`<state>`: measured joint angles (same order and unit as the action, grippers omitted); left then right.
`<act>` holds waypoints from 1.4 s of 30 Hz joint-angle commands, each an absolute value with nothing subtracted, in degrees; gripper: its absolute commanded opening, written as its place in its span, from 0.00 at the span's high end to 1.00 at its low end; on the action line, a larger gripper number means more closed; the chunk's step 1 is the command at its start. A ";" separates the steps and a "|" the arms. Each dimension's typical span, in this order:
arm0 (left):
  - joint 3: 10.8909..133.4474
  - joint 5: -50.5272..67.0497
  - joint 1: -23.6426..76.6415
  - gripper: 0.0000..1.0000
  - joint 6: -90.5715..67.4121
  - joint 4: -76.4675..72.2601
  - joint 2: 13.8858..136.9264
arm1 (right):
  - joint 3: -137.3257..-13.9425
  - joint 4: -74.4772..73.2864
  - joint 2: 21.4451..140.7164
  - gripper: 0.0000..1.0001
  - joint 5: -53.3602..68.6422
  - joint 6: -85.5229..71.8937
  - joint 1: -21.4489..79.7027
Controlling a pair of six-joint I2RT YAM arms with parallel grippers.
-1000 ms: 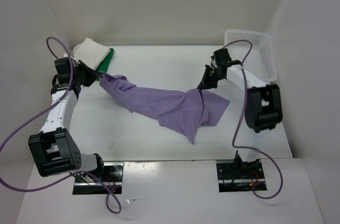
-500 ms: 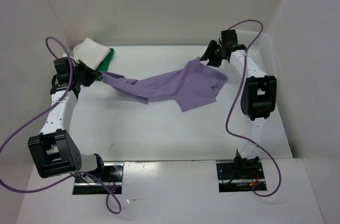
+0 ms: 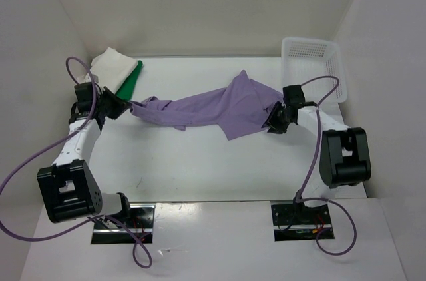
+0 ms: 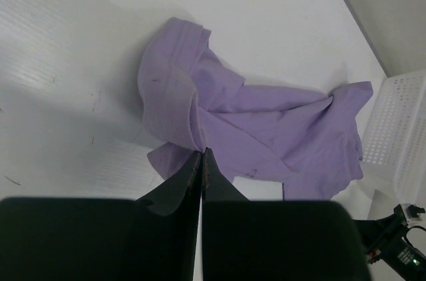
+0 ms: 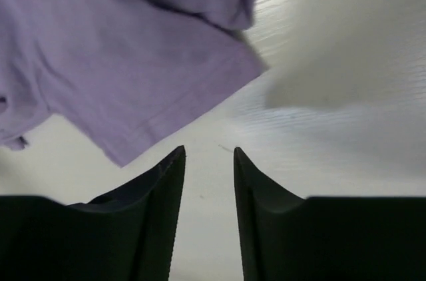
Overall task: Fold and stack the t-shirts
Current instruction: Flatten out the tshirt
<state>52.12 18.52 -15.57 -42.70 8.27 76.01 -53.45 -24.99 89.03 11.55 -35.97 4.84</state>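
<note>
On the white table [image 3: 200,161], the limp, light purple cloth t-shirt [image 3: 213,106] is pinched at one end by the left gripper [image 4: 202,154], its hem just ahead of the spread, empty right gripper [image 5: 208,153], where it is best taken.

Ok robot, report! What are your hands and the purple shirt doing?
Left hand shut on light purple cloth t-shirt. Right hand open, empty, beside it. White plastic lattice basket apart, not in the way.
</note>
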 commanded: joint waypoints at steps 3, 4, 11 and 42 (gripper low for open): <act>50.10 20.21 -15.82 0.98 -43.07 5.54 73.65 | -54.84 -19.25 92.98 0.54 6.59 -36.65 0.62; 49.49 20.21 -15.82 0.98 -43.07 5.54 73.13 | -55.45 -19.25 93.68 0.54 6.59 -36.65 0.09; 48.34 20.74 -15.82 0.98 -43.07 5.54 72.60 | -57.66 -19.78 98.52 0.57 5.27 -34.98 -0.44; 42.45 6.43 -19.42 0.42 -43.07 17.13 61.71 | -56.08 -22.50 93.44 0.98 10.46 -33.84 1.14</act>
<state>43.44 11.77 -18.04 -42.30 14.20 64.66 -56.66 -21.17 98.39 10.24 -35.18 0.51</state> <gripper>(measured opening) 0.525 0.022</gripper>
